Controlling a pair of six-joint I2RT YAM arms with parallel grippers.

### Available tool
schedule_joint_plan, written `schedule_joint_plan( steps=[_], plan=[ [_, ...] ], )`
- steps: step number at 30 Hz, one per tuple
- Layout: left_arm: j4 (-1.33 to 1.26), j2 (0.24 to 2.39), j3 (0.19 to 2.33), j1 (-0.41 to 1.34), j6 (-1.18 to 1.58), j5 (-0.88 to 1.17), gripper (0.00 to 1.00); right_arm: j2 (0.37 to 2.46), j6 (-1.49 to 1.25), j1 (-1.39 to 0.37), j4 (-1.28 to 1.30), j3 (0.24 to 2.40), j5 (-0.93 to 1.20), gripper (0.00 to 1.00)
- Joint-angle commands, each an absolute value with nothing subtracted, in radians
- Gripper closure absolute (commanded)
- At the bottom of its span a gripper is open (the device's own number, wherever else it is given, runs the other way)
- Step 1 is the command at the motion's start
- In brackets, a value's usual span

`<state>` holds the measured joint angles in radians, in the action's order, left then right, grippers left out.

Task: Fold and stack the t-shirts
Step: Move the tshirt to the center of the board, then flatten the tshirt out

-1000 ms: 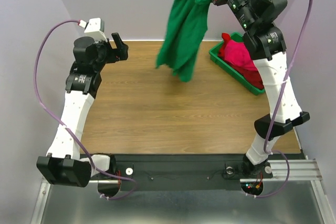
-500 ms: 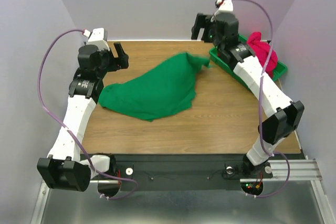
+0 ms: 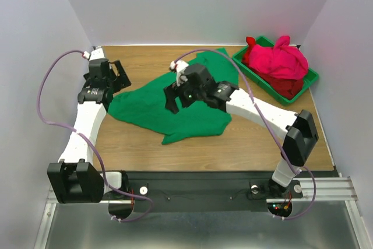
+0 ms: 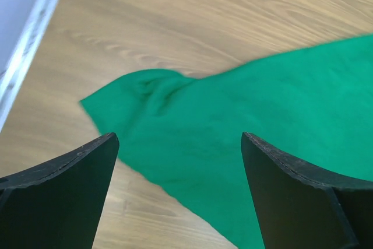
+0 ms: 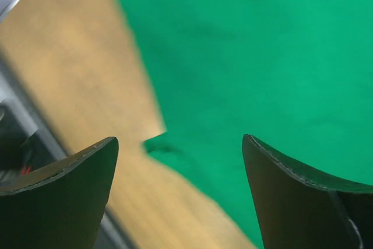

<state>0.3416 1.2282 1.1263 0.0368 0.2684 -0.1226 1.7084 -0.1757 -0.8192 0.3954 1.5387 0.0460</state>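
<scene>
Green t-shirt point(image 3: 143, 108): limp, light, rumpled at frame centre; pinch the hem corners
Left pincer point(image 4: 178, 144): wide open, empty
Right pincer point(image 5: 178, 144): wide open, empty

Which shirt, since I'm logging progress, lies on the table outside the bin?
The green t-shirt, spread across the table; the pink t-shirt and the red t-shirt sit heaped in the green bin.

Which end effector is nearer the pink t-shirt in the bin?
Right. The right end effector is over the green t-shirt, left of the pink t-shirt; the left end effector is farther off, at the green t-shirt's left edge.
</scene>
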Motion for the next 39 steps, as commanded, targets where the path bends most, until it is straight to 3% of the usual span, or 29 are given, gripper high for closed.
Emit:
schedule_joint_plan(
  steps=[1, 7, 19, 29, 39],
  plan=[
    [0.37, 1.195, 1.091, -0.023, 0.35, -0.199, 0.01, 1.738, -0.183, -0.868, 0.402, 1.551, 0.175, 0.09],
    [0.393, 1.164, 0.982, -0.136, 0.4, -0.157, 0.01, 1.761, -0.152, -0.923, 0.442, 1.496, 0.242, 0.21],
    [0.341, 1.126, 0.876, -0.23, 0.414, -0.061, 0.02, 1.853, -0.115, -1.037, 0.456, 1.44, 0.267, 0.31],
    [0.318, 1.126, 0.868, -0.233, 0.422, -0.052, 0.02, 1.944, -0.11, -1.084, 0.425, 1.454, 0.184, 0.37],
    [0.313, 1.112, 0.857, -0.235, 0.394, -0.041, 0.01, 2.035, -0.12, -1.095, 0.338, 1.505, 0.111, 0.35]
  ],
)
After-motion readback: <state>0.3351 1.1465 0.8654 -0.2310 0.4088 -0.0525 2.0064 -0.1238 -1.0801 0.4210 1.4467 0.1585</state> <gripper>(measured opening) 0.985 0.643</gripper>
